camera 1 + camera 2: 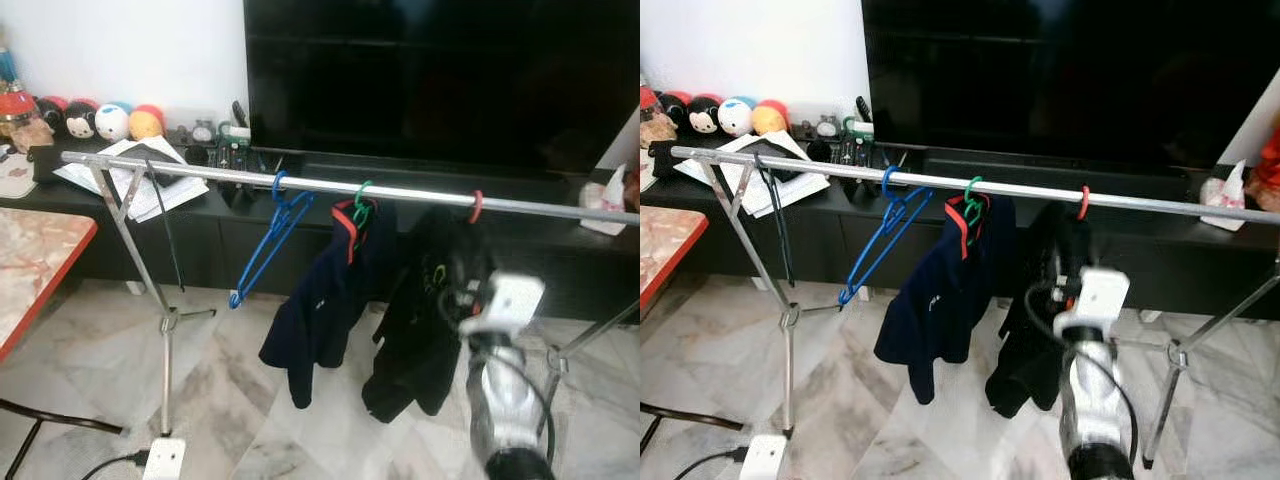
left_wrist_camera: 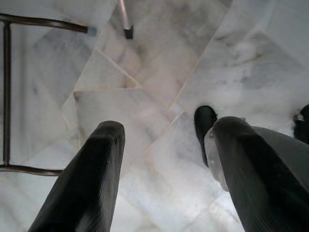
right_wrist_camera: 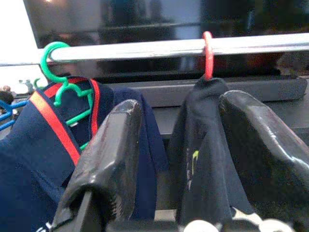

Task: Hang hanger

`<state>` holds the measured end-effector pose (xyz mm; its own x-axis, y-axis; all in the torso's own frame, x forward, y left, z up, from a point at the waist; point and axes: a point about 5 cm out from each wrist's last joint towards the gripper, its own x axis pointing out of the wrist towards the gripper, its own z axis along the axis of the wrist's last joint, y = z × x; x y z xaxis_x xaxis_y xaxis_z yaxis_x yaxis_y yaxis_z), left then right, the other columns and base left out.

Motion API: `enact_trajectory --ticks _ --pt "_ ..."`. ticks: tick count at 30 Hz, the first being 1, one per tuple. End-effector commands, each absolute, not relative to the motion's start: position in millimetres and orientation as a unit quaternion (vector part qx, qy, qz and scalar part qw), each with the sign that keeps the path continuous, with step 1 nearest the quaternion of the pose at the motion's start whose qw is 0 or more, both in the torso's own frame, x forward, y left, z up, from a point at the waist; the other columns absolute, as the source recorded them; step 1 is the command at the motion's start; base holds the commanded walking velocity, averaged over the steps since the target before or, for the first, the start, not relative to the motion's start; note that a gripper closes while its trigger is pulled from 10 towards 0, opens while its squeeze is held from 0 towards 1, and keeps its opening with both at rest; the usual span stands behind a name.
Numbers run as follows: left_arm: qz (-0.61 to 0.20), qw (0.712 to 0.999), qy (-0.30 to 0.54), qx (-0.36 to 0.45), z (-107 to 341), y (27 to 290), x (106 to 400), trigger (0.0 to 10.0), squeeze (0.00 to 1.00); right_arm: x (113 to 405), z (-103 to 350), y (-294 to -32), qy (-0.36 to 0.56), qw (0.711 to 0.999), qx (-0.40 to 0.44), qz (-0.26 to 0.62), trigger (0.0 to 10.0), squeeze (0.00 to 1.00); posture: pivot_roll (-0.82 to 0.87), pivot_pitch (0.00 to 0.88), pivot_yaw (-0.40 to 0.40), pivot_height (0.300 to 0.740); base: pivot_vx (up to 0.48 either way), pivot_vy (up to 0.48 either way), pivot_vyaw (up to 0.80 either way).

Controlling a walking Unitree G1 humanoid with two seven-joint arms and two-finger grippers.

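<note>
Right tool (image 3: pixel 176 145) is raised in front of the drying rail (image 1: pixel 400 190), fingers spread wide with nothing between them. The black garment (image 3: pixel 203 140) on the red hanger (image 3: pixel 207 53) sits straight ahead of it, just past the fingertips, hook already over the rail above the tool. To the tool's left hangs the navy shirt (image 1: pixel 940 290) on a green hanger (image 3: pixel 58 72), and further left a bare blue hanger (image 1: pixel 270 240) tilted on the rail. Rail runs across in front of a dark TV (image 1: pixel 440 70) on a low black counter (image 1: pixel 600 270).

Left tool (image 2: pixel 159 174) hangs low, pointing at the marble floor (image 2: pixel 145 96), fingers well apart, nothing held. Moving slowly.

Looks like the red hanger is on, so the hanging is probably done or nearly. To finish well: check the hook is fully seated over the rail, not perched on the tip; pull the right tool straight back with fingers kept wide so they don't snag the black cloth; don't bump the rail, the blue hanger looks loose and could swing off.
</note>
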<state>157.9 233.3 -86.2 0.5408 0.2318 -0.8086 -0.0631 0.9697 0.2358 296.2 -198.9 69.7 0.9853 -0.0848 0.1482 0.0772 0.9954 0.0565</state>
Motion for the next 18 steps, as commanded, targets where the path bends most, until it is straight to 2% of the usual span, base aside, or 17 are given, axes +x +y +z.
enact_trajectory --ticks 1,7,10,15,18 --pt "0.087 0.875 0.47 0.083 -87.2 232.2 155.2 10.0 0.0 300.5 74.7 -200.5 -0.081 0.996 0.018 -0.038 10.0 0.0 -0.04 0.0 -0.069 0.74 0.0 0.0 0.0" --pt "0.085 0.875 0.469 0.084 -87.9 231.5 153.3 10.0 0.0 295.4 72.5 -198.8 -0.05 0.998 0.023 -0.037 10.0 0.0 -0.03 0.0 -0.068 0.74 0.0 0.0 0.0" --pt "0.073 0.886 0.451 0.085 -84.1 223.2 166.3 10.0 0.0 293.5 47.3 -200.8 0.041 0.998 0.0 -0.057 10.0 0.0 -0.04 0.0 -0.074 0.74 0.324 0.0 0.0" --pt "0.071 0.89 0.442 0.085 -82.0 220.8 171.6 10.0 0.0 294.3 41.2 -208.9 0.074 0.994 -0.01 -0.084 10.0 0.0 -0.03 0.0 -0.074 0.74 0.347 0.0 0.0" --pt "0.074 0.89 0.441 0.084 -81.7 221.9 171.5 10.0 0.0 295.0 41.7 -212.5 0.08 0.991 0.014 -0.102 10.0 0.0 -0.03 0.0 -0.074 0.74 0.349 0.0 0.0"
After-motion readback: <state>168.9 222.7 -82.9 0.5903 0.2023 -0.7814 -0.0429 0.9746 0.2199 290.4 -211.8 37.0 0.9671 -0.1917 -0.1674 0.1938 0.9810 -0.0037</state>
